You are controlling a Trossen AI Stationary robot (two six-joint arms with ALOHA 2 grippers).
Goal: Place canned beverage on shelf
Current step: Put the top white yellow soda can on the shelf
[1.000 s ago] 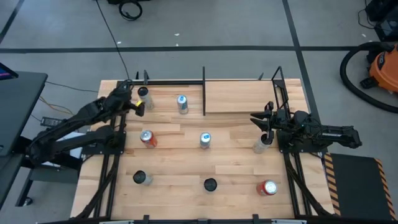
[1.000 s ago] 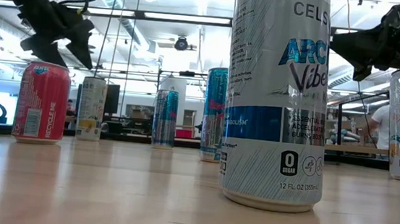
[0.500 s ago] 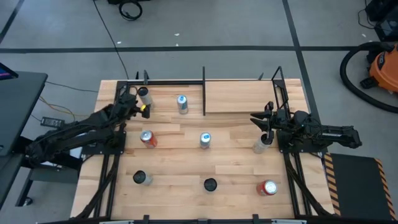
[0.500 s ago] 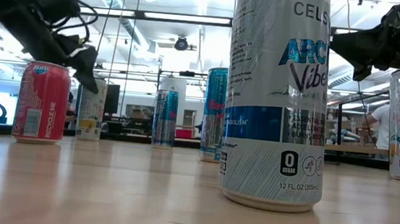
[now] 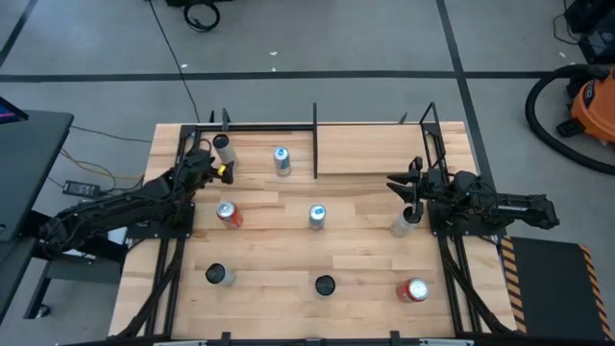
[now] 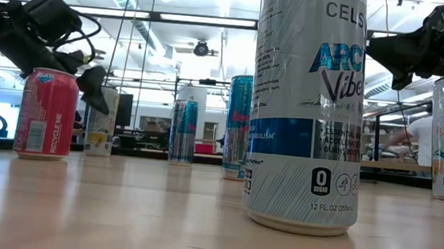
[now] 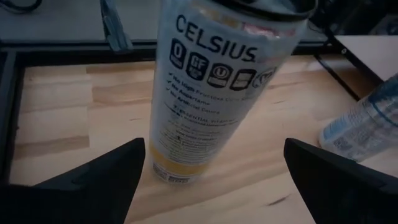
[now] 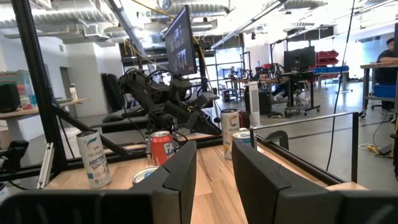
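Left wrist view: Celsius can [image 7: 214,93] upright on the tabletop, centred ahead between two dark, widely spread fingers [image 7: 99,180], nothing held yet, long axis vertical and crossing the line of approach squarely. High view: left gripper [image 5: 204,165] just beside that same can, at the table's far left corner, fingers parted to either side of the can's near face; right gripper [image 5: 408,188] well apart, hovering above a pale can [image 5: 402,227] at the right edge, fingers narrowly parted and empty. Shelf [image 5: 370,151] bare, pale panel at the far right, past the black dividing rod [image 5: 315,140]. Judged: left arm nearer by far, a short straight push forward needed before closing, then a carry rightward over the rod
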